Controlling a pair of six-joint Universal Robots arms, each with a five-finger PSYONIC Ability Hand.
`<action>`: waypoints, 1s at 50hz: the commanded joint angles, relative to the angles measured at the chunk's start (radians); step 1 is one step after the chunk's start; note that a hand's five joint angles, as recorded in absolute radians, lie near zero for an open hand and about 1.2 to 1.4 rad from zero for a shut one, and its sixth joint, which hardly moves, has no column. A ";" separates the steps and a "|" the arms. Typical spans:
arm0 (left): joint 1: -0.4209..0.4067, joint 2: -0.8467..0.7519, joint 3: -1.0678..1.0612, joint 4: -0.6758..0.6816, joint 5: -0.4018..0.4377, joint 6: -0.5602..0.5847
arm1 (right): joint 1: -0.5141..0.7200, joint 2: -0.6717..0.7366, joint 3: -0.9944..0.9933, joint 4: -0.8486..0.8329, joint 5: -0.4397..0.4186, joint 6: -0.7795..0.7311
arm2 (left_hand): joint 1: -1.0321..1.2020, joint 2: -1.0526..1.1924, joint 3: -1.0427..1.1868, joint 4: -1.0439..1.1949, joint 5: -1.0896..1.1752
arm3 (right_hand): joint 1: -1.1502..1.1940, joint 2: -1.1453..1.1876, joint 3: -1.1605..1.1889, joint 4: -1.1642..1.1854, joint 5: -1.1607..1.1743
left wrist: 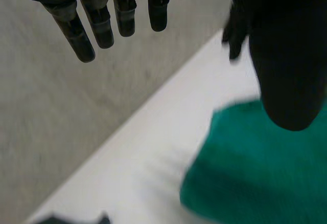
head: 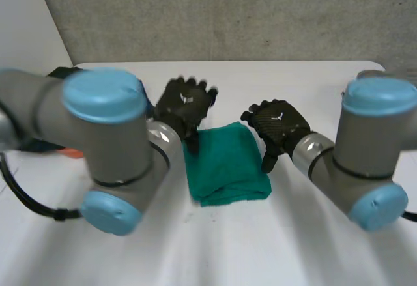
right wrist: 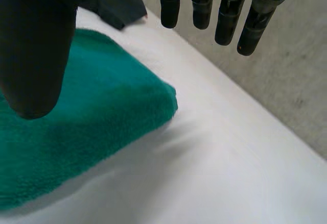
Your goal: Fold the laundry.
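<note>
- Green towel [head: 227, 163], folded into a thick rectangle, flat on the white surface [head: 260, 247] near its middle, between the two hands.
- Nearer end of the towel rounded and bulky; far end thinner, reaching toward the wall side.
- Left hand [head: 186, 102] raised at the towel's far left corner, released, with fingers [left wrist: 97, 22] straight and spread and nothing in them.
- Left thumb [left wrist: 288, 66] hanging over the towel's edge [left wrist: 255, 178] in the left wrist view; contact with the cloth not clear.
- Right hand [head: 279, 124] just beside the towel's right edge, likewise released, fingers [right wrist: 219, 9] straight and holding nothing.
- Right thumb [right wrist: 36, 45] pointing down above the cloth [right wrist: 76, 132] in the right wrist view, close to a rounded corner of the fold.
- Grey arms with light-blue caps low at either side of the head view.
- Small orange item [head: 71, 152] partly hidden behind the left arm.
- Grey wall [head: 228, 12] beyond the far edge of the surface.
</note>
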 commanded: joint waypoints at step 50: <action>0.120 0.270 -0.131 -0.031 0.552 -0.012 | 0.054 0.214 -0.015 -0.433 -0.057 -0.114 | -0.014 -0.023 -0.028 -0.021 -0.040 | 1.209 1.179 1.186 1.165 1.165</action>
